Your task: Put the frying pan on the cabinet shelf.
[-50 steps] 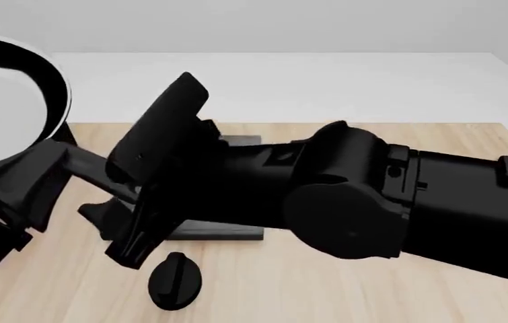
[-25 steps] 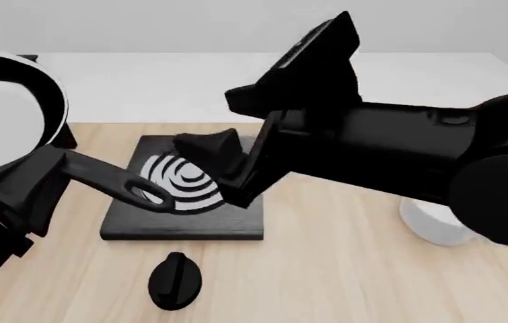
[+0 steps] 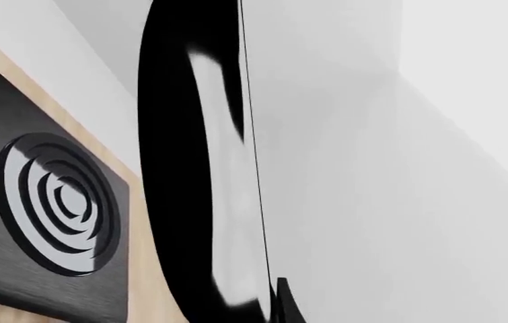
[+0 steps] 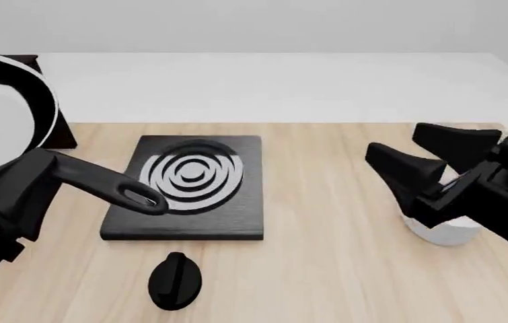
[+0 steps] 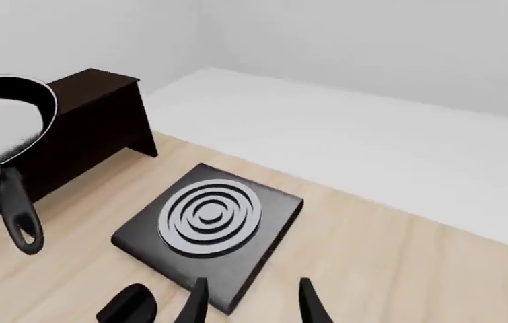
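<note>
Pan (image 4: pixel 3 114) held up at far left over the cabinet (image 5: pixel 83 128), handle clamped in left fingers (image 4: pixel 20 185), inside empty. Shelf mostly hidden. Right fingers (image 4: pixel 433 165) spread wide, empty, partly covering bowl (image 4: pixel 447 232); contents unseen.

The stove plate (image 4: pixel 186 188) lies on the table (image 4: pixel 325 269). A knob (image 4: pixel 175 281) sits just in front of it. The frying pan (image 4: pixel 3 121) is held up to its left, before the cabinet (image 5: pixel 83 128). A white bowl (image 4: pixel 447 229) stands well right of it.
</note>
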Controlling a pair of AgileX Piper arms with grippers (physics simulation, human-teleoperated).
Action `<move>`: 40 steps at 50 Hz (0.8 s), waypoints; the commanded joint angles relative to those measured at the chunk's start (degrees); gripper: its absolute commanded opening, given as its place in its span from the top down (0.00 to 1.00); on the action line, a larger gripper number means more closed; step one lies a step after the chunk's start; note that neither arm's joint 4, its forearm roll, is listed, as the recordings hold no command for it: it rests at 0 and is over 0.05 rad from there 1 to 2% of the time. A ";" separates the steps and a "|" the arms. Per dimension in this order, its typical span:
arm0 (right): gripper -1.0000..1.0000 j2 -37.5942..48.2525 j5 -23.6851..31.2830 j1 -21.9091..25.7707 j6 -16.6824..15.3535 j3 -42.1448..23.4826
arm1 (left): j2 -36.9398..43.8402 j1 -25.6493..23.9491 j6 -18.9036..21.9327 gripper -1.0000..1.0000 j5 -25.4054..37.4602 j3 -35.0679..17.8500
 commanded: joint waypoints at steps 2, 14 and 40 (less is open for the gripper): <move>0.00 -14.71 -1.15 -13.15 3.84 12.92 | -1.82 0.03 0.60 1.00 0.37 -0.82; 0.00 -26.81 -0.56 -19.76 0.33 23.47 | -1.34 -1.10 1.72 1.00 0.76 -1.50; 0.00 -28.33 1.77 -26.11 4.54 21.76 | 0.85 1.96 -0.39 1.00 0.64 -6.21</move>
